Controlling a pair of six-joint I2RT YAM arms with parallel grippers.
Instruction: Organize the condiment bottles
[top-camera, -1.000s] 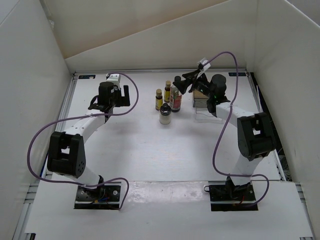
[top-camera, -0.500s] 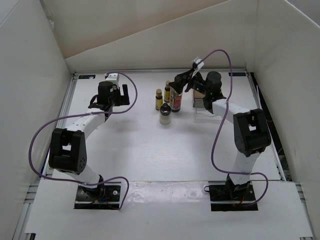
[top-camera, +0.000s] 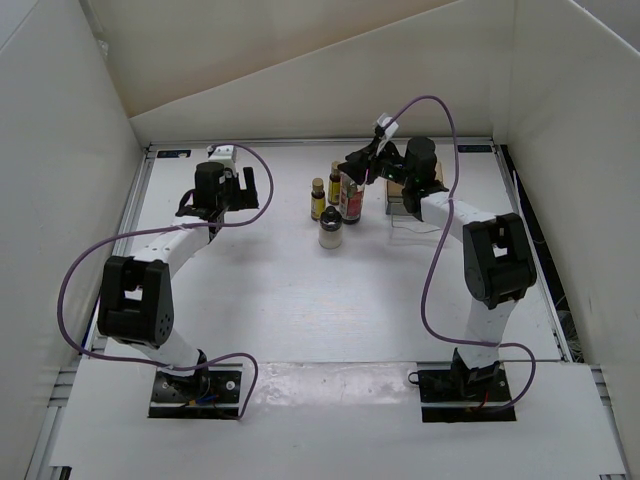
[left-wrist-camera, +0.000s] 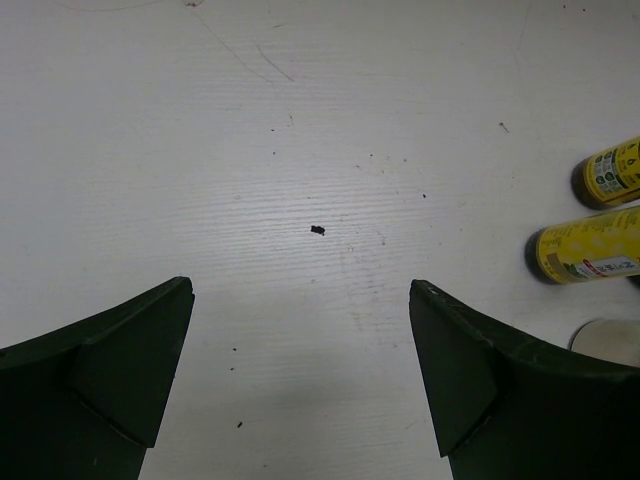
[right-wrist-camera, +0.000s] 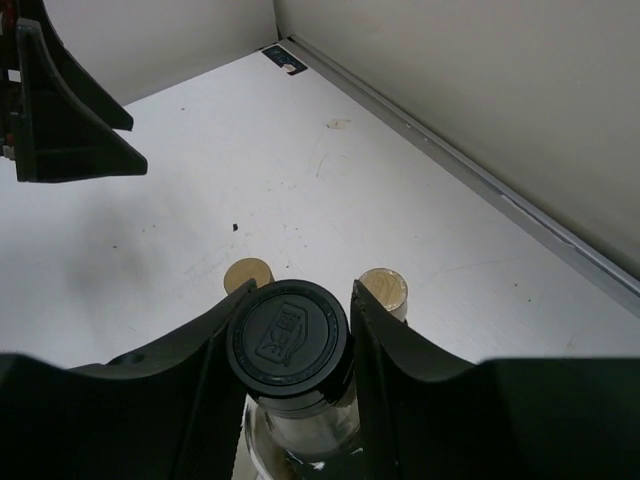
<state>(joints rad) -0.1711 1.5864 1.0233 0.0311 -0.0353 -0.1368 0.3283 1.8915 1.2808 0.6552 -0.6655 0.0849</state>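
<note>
The right arm reaches well above the table to the middle of the far edge, its right gripper (right-wrist-camera: 290, 312) clamped on the tall clear bottle (top-camera: 351, 200) at its round embossed black cap (right-wrist-camera: 288, 340). Two yellow bottles (top-camera: 318, 198) and the squat whitish bottle (top-camera: 331, 230) stand just beside it. The left gripper (left-wrist-camera: 300, 290) hovers spread wide towards the far-left corner.

The table (top-camera: 300, 300) is white and flat, with a little dark speck (left-wrist-camera: 317, 230) and thin scratches on it. A tall white left wall (top-camera: 60, 150), right wall (top-camera: 580, 150) and far wall (top-camera: 300, 90) stand around it. A thin gray strip (top-camera: 290, 143) runs along the table's far edge. The light is soft.
</note>
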